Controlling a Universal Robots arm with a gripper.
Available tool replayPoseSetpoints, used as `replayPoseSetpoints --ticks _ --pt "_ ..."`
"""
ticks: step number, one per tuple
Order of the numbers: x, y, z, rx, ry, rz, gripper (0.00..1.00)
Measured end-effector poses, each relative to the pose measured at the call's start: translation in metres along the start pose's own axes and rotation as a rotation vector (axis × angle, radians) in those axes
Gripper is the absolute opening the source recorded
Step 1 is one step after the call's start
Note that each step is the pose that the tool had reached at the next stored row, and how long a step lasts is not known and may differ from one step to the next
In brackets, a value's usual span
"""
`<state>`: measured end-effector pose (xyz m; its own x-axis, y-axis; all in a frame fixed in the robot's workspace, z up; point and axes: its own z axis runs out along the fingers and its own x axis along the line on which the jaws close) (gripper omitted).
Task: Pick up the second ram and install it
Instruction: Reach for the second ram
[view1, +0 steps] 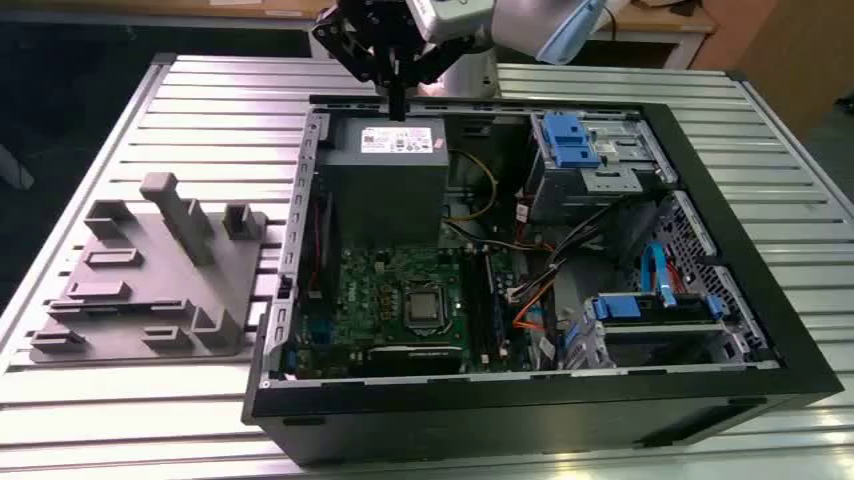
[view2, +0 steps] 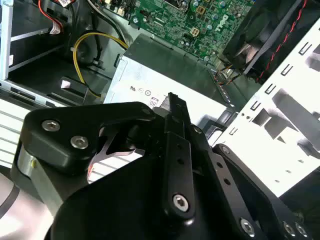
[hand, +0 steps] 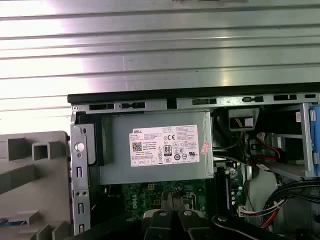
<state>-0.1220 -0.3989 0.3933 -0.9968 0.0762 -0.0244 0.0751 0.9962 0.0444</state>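
Observation:
My gripper (view1: 398, 113) hangs above the far edge of the open computer case (view1: 534, 402), over the grey power supply (view1: 387, 165). Its fingers are pressed together, shut, and I see nothing between them in both wrist views (view2: 172, 98) (hand: 172, 198). The green motherboard (view1: 387, 285) lies on the case floor, nearer than the power supply, with dark memory slots (view1: 495, 300) along its side toward the exterior view's right. The second ram is out of view.
A grey parts fixture (view1: 147, 290) with upright posts and slots stands on the ribbed metal table (view1: 200, 110) at the exterior view's left. Inside the case are drive cages with blue clips (view1: 574, 140), black and orange cables (view1: 534, 300) and a fan (view2: 260, 35).

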Motion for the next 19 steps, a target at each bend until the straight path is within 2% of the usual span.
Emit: replayPoseSetpoints --ticks 12,19 --pt "0.0001 0.0000 0.0000 0.0000 -0.0001 0.000 0.10" --pt "0.0050 -0.0004 -0.0001 0.0000 -0.0001 0.000 0.10"
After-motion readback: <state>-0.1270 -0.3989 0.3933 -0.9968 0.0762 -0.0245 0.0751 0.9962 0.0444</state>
